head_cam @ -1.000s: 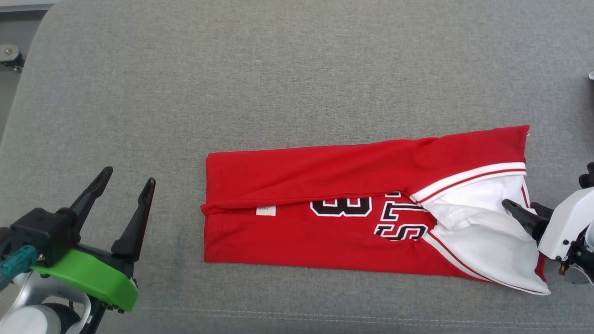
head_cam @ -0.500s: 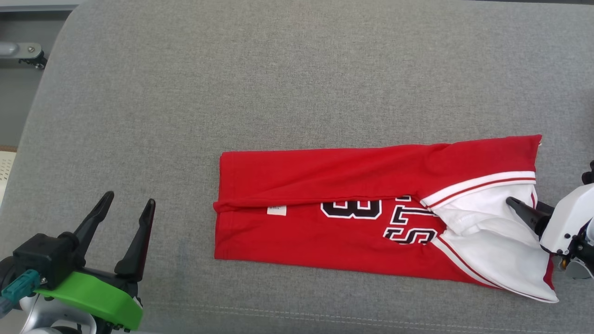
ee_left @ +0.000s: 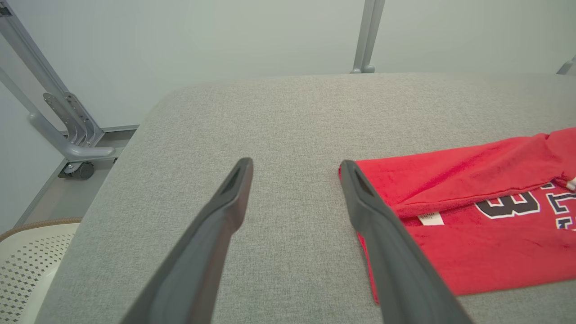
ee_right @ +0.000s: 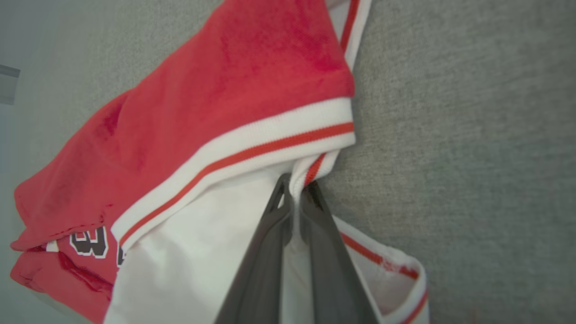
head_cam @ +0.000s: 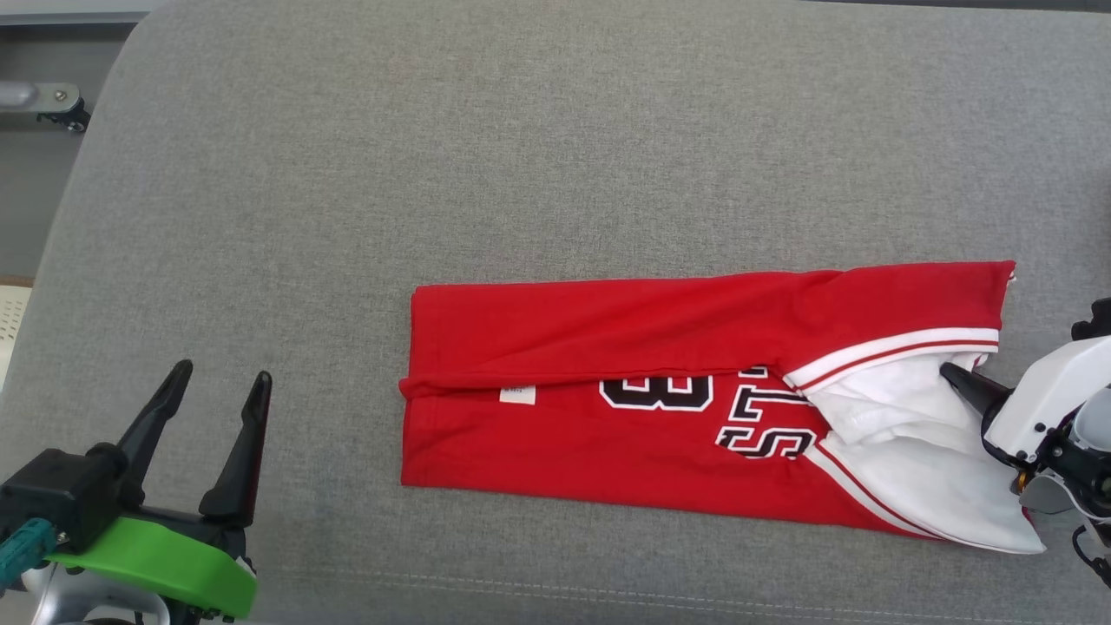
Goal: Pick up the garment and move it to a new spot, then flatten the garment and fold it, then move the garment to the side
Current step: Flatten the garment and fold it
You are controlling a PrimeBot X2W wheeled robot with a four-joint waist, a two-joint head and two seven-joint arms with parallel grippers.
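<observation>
You've just taken a grip at the right end of the garment

Well left of the garment, your left tool waits wide open and empty. The garment lies folded lengthwise on the tabletop. At its right end your right tool, spread a second ago, now pinches the white striped trim, so the next fold can probably start.

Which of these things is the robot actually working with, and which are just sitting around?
In the job: red jersey, right gripper shut on its white trim, open left gripper, grey padded surface.
Lying about: wheeled metal frame, white perforated plastic object.
</observation>
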